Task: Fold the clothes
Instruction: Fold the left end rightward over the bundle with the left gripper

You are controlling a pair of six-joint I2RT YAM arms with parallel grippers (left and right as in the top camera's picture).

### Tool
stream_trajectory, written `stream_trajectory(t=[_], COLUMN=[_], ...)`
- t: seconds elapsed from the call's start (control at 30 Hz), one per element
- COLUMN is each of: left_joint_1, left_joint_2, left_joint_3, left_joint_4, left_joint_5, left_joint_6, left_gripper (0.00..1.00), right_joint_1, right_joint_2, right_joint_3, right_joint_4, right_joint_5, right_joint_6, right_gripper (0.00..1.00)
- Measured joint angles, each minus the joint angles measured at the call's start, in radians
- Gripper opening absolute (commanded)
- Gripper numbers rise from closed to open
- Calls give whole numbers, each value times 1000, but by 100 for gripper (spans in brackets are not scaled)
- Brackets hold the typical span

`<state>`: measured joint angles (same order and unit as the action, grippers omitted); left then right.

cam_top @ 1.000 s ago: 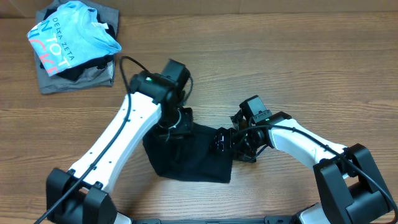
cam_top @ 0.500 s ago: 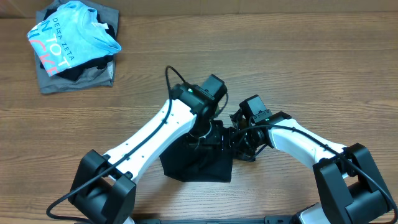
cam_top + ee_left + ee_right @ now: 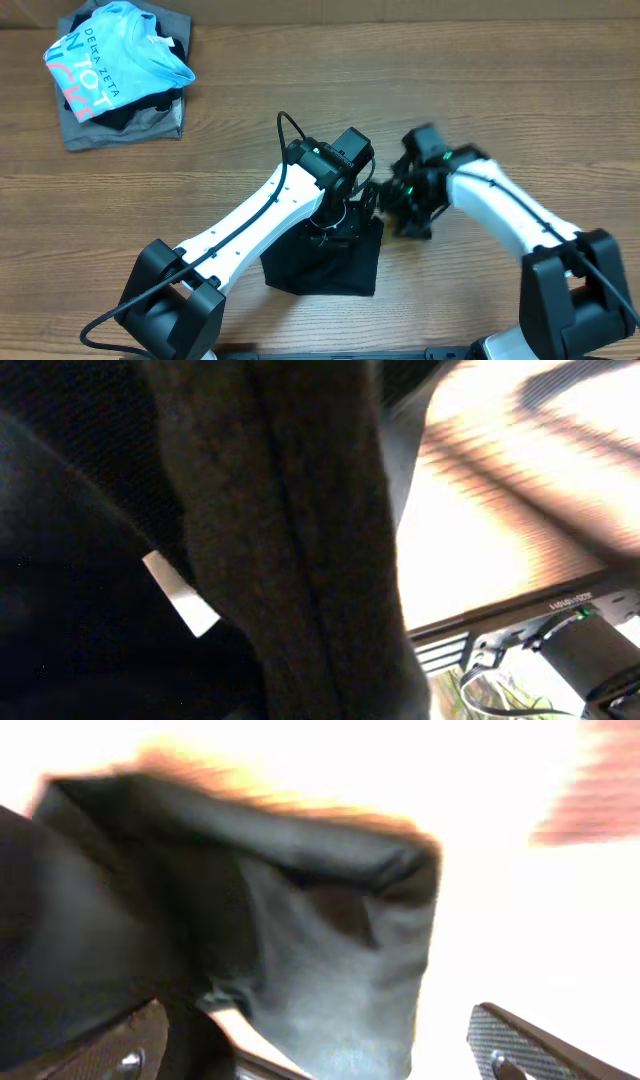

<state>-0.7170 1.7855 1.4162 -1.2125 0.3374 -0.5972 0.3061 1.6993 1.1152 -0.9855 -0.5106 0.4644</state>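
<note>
The left gripper [image 3: 345,213] is holding up the far edge of the black T-shirt [image 3: 330,268]. Dark fabric and the white neck label [image 3: 180,595] fill the left wrist view, and the jaws are only just starting to part. The left arm is stretched diagonally from the near left. The right gripper [image 3: 398,197], blurred from overhead, is held just beside the shirt's far right corner, its fingers [image 3: 520,1042] spread wide and gripping nothing. The shirt is bunched compactly at the near middle of the table [image 3: 500,120]. At the far left, a light blue shirt [image 3: 115,55] is heaped on a grey garment [image 3: 125,128].
</note>
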Motion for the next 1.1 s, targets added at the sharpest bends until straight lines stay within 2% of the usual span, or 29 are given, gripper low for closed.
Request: stream_trajectory(t=[0.07, 0.23, 0.27, 0.33, 0.47, 0.53, 0.7, 0.77, 0.83, 0.97, 1.1], left_joint_1=[-1, -15, -21, -38, -82, -106, -66, -2, 79, 237, 282], left_joint_2=[0, 0, 0, 0, 0, 0, -1, -6, -17, -43, -48], left_joint_3=[0, 0, 0, 0, 0, 0, 102, 192, 243, 250, 145], left_joint_4=[-3, -3, -2, -2, 26, 32, -111, -203, -261, -281, -180], left_joint_5=[3, 22, 28, 42, 99, 134, 86, 15, -42, -113, -134], left_joint_6=[1, -2, 0, -6, 5, 27, 58, 64, 83, 145, 192], left_gripper=[25, 57, 61, 61, 54, 55, 72, 84, 90, 93, 94], right_joint_1=[-51, -192, -218, -267, -346, -385, -404, -404, -404, -404, -404], right_joint_2=[0, 0, 0, 0, 0, 0, 0, 0, 0, 0, 0], right_joint_3=[80, 206, 221, 243, 261, 261, 262, 263, 263, 263, 264], right_joint_4=[-61, -148, -160, -178, -197, -209, -241, -248, -249, -248, -246], right_joint_5=[26, 58, 63, 66, 40, 11, -14, -16, -17, -17, -17], right_joint_6=[-23, -70, -76, -90, -124, -146, -182, -192, -203, -214, -219], right_gripper=[100, 100, 100, 100, 100, 100, 100, 100, 100, 100, 100])
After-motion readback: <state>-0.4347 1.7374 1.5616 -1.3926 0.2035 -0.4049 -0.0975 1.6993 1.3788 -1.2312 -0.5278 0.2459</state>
